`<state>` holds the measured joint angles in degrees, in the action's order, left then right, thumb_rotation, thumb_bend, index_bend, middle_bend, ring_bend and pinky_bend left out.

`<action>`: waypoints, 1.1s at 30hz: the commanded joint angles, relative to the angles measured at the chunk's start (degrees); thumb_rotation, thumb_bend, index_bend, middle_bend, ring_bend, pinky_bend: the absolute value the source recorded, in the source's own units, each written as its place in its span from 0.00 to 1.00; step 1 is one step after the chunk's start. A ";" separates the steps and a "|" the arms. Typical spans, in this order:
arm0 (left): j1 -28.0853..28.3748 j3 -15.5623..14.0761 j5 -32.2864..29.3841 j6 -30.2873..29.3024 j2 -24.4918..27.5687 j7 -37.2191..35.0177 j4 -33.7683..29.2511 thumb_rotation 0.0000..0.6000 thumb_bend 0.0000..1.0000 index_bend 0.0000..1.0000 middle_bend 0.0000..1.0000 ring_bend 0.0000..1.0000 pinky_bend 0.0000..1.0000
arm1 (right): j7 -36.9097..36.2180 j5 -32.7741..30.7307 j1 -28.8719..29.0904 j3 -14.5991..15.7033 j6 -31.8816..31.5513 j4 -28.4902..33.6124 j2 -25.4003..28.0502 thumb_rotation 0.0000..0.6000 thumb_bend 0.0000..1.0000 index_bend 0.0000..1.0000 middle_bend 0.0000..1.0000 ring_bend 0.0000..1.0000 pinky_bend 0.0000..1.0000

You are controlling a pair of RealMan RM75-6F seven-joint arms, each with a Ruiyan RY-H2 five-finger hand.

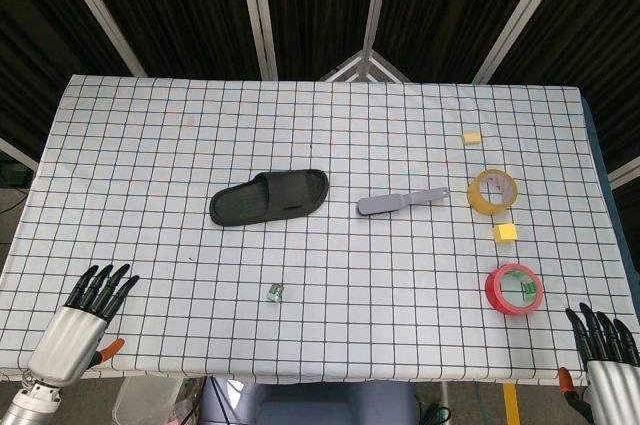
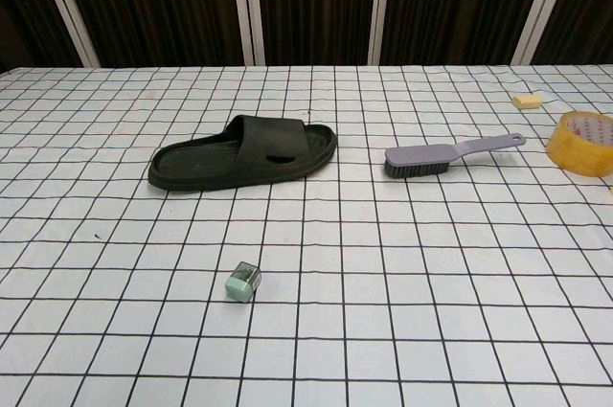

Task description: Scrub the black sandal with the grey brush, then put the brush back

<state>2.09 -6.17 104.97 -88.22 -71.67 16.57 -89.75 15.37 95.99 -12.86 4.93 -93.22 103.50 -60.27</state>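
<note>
Sandal (image 1: 269, 197), black moulded rubber, lay flat mid-table on the checked cloth (image 1: 150, 145), grey plastic bristle brush (image 1: 403, 203) just right of it; left hand (image 1: 88, 307) and right hand (image 1: 606, 345) spread, empty, at the near edge.

Lab test rig: grid-cloth table (image 1: 400, 325), black curtain backdrop (image 2: 306, 5)

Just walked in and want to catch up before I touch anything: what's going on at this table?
Nothing is being handled yet. The robot's left hand and right hand sit at the near edge of the checked tablecloth, fingers spread, holding nothing. The black rubber sandal lies mid-table, and the grey plastic scrubbing brush lies untouched to its right, apart from it. To the right of the brush are a yellow tape roll and a red tape roll. Scrubbing has not started.
</note>
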 commanded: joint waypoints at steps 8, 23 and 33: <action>1.09 0.80 -1.78 2.14 -0.78 0.27 0.11 1.00 0.13 0.00 0.00 0.00 0.02 | 0.28 -0.52 2.03 -1.26 2.02 -0.57 -1.66 1.00 0.47 0.00 0.00 0.00 0.06; -0.70 1.86 -1.77 -3.09 -1.38 0.54 1.97 1.00 0.13 0.00 0.00 0.00 0.02 | 10.12 -6.98 17.06 -10.80 18.75 3.20 -6.10 1.00 0.47 0.00 0.00 0.00 0.06; 0.08 4.20 -6.77 -0.49 -1.85 1.98 1.85 1.00 0.13 0.00 0.00 0.00 0.02 | 15.89 -19.45 30.56 -18.15 33.53 -1.25 -13.03 1.00 0.47 0.02 0.05 0.02 0.09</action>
<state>2.10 -2.15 98.45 -88.89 -73.44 18.30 -87.87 29.75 78.81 15.15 -11.43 -62.38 103.94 -71.30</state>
